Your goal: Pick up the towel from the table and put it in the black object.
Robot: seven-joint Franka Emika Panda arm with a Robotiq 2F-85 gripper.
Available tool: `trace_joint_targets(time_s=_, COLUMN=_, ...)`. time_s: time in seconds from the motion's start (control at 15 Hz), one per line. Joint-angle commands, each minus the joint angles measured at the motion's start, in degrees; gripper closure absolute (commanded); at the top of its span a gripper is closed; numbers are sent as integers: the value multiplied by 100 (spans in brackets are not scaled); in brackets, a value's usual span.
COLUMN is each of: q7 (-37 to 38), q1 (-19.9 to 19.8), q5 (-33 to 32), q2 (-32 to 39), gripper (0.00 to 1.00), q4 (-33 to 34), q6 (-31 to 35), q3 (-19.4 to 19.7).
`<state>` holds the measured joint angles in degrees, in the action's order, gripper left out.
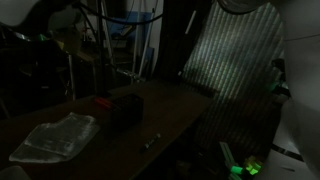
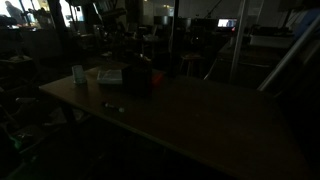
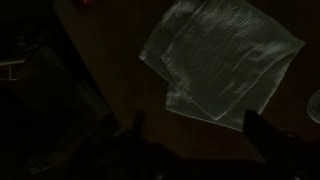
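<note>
Below the parted fingers [image 3: 262,140], the towel [image 3: 220,62] lies on the table [image 3: 110,60].

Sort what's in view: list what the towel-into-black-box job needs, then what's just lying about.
For the job:
towel
black box
table
gripper, open, holding nothing

Lying about:
flat red item beside the box
small pale object on the table
pale cup-like thing near the towel

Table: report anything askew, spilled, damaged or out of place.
Nothing looks spilled or broken, though the pictures are very dark. The towel lies wrinkled and skewed to the table edge, apart from the black object. A small pale item lies loose near the edge; what it is cannot be told.
</note>
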<state>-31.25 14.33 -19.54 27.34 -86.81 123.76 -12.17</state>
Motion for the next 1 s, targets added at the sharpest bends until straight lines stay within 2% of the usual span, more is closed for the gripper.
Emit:
trace_joint_targets(time_s=0.0, q7=-92, q1=34, q5=-77, q2=715, gripper=0, q4=599, q6=180, q3=85)
trace_joint_targets(time_s=0.6, q7=-150, q1=-10, q5=85, q2=2198, gripper=0, q4=1483, q6=143, q3=156)
trace_joint_targets(time_s=0.93, q7=-177, q1=-78, q5=186, q2=2654, gripper=0, q4=1724, q6=88, q3=132)
